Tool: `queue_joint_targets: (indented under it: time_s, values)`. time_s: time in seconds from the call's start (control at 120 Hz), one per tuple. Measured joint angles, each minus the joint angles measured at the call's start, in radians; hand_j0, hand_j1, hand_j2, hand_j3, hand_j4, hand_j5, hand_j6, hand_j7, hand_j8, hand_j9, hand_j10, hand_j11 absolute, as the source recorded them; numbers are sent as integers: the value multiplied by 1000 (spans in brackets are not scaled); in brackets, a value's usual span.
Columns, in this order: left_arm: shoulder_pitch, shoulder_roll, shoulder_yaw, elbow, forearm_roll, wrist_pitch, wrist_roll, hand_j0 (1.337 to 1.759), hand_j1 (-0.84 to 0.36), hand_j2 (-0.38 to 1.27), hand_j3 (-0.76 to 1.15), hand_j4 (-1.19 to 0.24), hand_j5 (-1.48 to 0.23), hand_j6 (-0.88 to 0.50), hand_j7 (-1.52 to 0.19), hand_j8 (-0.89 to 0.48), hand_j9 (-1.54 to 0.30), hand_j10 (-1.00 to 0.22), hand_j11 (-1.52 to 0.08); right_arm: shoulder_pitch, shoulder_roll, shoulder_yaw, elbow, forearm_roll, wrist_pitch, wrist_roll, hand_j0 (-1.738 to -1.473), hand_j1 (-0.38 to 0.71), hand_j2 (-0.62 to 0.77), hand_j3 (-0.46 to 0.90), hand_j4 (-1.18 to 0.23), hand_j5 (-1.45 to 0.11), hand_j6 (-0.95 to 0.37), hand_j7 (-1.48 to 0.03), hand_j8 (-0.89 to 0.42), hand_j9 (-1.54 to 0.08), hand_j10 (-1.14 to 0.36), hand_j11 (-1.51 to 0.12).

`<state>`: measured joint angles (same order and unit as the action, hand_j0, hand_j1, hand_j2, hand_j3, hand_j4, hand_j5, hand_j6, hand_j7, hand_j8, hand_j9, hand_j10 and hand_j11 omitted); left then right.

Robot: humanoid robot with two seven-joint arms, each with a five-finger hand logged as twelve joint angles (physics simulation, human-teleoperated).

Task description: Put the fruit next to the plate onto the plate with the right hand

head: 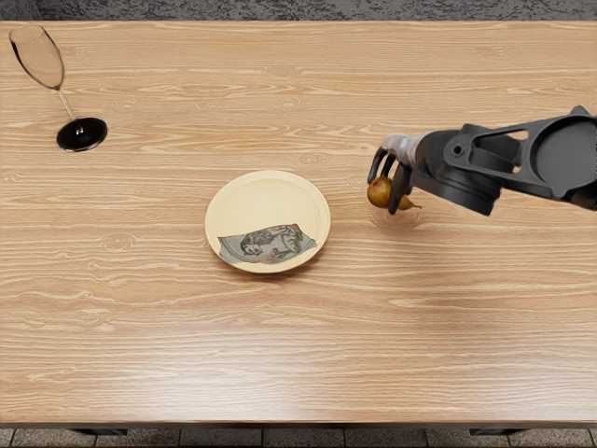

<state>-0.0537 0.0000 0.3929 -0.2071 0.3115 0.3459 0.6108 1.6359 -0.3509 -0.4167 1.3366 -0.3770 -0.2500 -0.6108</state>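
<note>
Pinching fruit (379, 192): right hand (396, 173), fingers curled round it, between plate (224, 201) and the surface's (298, 355) right edge. Risk: a shallow grip may slip in transit, dropping fruit short of plate.

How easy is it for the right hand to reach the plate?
Probably yes. The right hand, holding the fruit, is just to the right of the plate, and nothing stands between them.
</note>
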Motion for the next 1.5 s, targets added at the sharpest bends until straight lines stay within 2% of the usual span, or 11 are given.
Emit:
queue_joint_targets:
  time_s: [0.175,0.308,0.533,0.767,0.942,1.15,1.183,1.25,1.325,1.408,1.5]
  values:
    - [0,0,-2,0,0,0,0,1658,349,1,0,-1,0,-1,0,-1,0,0,0,48,27,5,2,74,20,0,-1657,351,396,2,-588,-1204,-415,-1111,-428,-1173,-785,-1180]
    - [1,0,-2,0,0,0,0,1658,349,1,0,0,0,-1,0,-1,0,0,0,80,41,27,11,123,25,0,-1658,394,491,1,-575,-1224,-404,-1118,-405,-1183,-809,-1189]
    - [2,0,-2,0,0,0,0,1658,349,1,0,0,0,-1,0,-1,0,0,0,132,80,37,-1,186,26,1,-1658,419,524,1,-592,-1208,-405,-1123,-433,-1176,-832,-1183]
    - [1,0,-2,0,0,0,0,1658,349,1,0,-1,0,-1,0,-1,0,0,0,180,184,37,-72,257,33,1,-1658,454,568,0,-583,-1211,-398,-1125,-418,-1181,-837,-1189]
    - [1,0,-2,0,0,1,0,1658,349,0,0,0,0,-1,0,-1,0,0,0,202,271,36,-143,304,50,1,-1658,442,569,1,-692,-1209,-390,-1125,-425,-1177,-841,-1185]
    - [1,0,-2,0,0,0,0,1658,349,0,0,0,0,-1,0,-1,0,0,0,216,336,36,-200,335,62,1,-1658,412,566,0,-777,-1170,-457,-1111,-546,-1155,-833,-1162]
    - [1,0,-2,0,0,0,0,1658,349,0,0,-1,0,-1,0,-1,0,-1,0,220,340,34,-205,337,60,1,-1658,385,510,0,-740,-1103,-452,-1050,-537,-1090,-788,-1096]
    - [1,0,-2,0,0,0,0,1658,349,0,0,0,0,-1,0,-1,0,0,0,227,345,30,-210,338,40,0,-1658,197,366,0,-547,-813,-339,-774,-401,-803,-582,-808]
    - [1,0,-2,0,0,0,0,1658,349,0,0,0,0,0,0,0,0,0,0,232,348,28,-210,339,27,0,-1658,42,251,0,-390,-577,-246,-551,-288,-571,-414,-574]
    - [1,0,-2,0,0,0,0,1658,349,0,0,0,0,-1,0,-1,0,0,0,235,350,27,-205,339,21,0,-1658,-76,165,0,-271,-398,-175,-380,-203,-394,-286,-396]
    - [1,0,-2,0,0,0,0,1658,349,0,0,0,0,0,0,0,0,0,0,234,350,29,-187,340,7,0,-1658,-161,103,0,-184,-269,-124,-258,-142,-266,-194,-267]
